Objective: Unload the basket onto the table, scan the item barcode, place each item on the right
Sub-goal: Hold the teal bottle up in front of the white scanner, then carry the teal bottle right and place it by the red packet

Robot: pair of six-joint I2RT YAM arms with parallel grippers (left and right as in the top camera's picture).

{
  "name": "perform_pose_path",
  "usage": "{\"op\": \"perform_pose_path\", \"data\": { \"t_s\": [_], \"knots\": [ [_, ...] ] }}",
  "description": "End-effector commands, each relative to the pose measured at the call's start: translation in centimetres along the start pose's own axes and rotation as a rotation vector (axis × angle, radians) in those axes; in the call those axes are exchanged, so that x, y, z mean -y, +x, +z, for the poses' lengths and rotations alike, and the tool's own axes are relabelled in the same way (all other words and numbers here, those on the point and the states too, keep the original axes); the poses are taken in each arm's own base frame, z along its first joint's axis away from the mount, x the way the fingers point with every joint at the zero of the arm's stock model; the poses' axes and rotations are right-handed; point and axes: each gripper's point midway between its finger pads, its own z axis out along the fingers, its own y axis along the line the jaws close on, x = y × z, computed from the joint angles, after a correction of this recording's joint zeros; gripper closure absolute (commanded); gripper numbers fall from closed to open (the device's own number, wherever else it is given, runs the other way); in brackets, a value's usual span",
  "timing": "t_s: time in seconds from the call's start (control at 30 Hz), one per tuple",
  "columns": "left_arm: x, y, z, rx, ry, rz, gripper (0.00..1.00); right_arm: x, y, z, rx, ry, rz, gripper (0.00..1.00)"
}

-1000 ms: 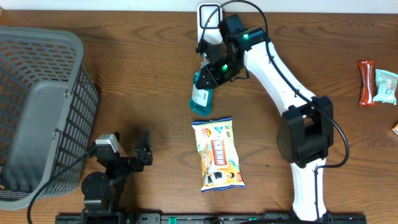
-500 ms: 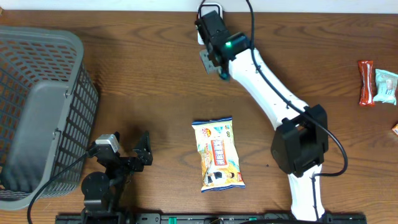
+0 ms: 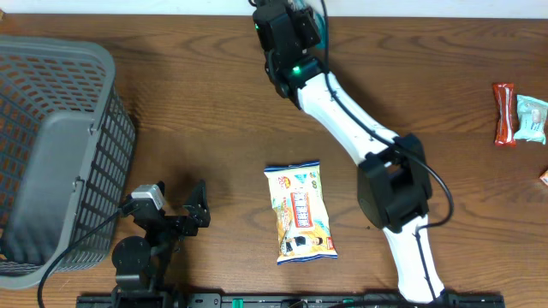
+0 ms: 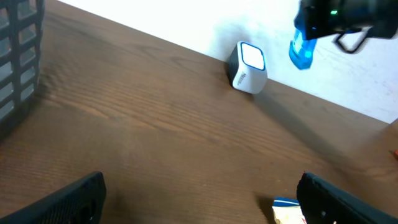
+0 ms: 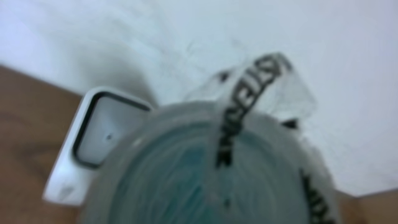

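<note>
The item, a teal-blue bottle (image 4: 302, 51) with a clear lettered seal, hangs in the air from my right gripper (image 4: 311, 25), which is shut on it. It is just right of and above the white scanner (image 4: 249, 67) at the back edge of the table. In the right wrist view the item (image 5: 205, 168) fills the frame and hides the fingers, with the scanner (image 5: 93, 143) showing behind it at left. From overhead, the right gripper (image 3: 287, 34) covers the scanner. My left gripper (image 3: 184, 208) rests open near the front left, with nothing between its fingers (image 4: 62, 199).
A grey basket (image 3: 51, 154) stands at the left. A yellow snack pack (image 3: 300, 212) lies in the middle front, well to the right of my left gripper. A red wrapper (image 3: 505, 113) and a pale packet (image 3: 533, 118) lie at the far right.
The right arm has carried the item from above the middle of the table back and up to the scanner at the far edge. The left arm has not moved.
</note>
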Motion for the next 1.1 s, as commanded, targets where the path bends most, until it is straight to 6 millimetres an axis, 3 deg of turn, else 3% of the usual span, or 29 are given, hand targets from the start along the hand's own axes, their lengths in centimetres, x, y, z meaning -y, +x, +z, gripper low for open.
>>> {"op": "perform_pose_path", "data": {
  "t_s": [0.0, 0.33, 0.53, 0.77, 0.9, 1.07],
  "knots": [
    [-0.2, 1.2, 0.2, -0.036, 0.002, -0.005, 0.02, 2.3, -2.2, 0.3, 0.060, 0.143, -0.099, 0.99],
    [-0.2, 1.2, 0.2, -0.036, 0.002, -0.004, 0.02, -0.6, -2.6, 3.6, 0.122, 0.210, -0.176, 0.99],
    [-0.2, 1.2, 0.2, -0.036, 0.002, -0.005, 0.02, -0.8, -3.4, 4.7, 0.121, 0.256, -0.241, 0.99],
    [-0.2, 1.2, 0.2, -0.036, 0.002, -0.005, 0.02, 0.2, -1.9, 5.9, 0.064, 0.262, -0.300, 0.99],
    [-0.2, 1.2, 0.2, -0.036, 0.002, -0.005, 0.02, 3.8, 0.2, 6.4, -0.047, 0.364, -0.255, 0.99],
    [-0.2, 1.2, 0.2, -0.036, 0.002, -0.005, 0.02, 10.8, 4.4, 7.3, -0.250, 0.499, -0.243, 0.99]
  ]
}}
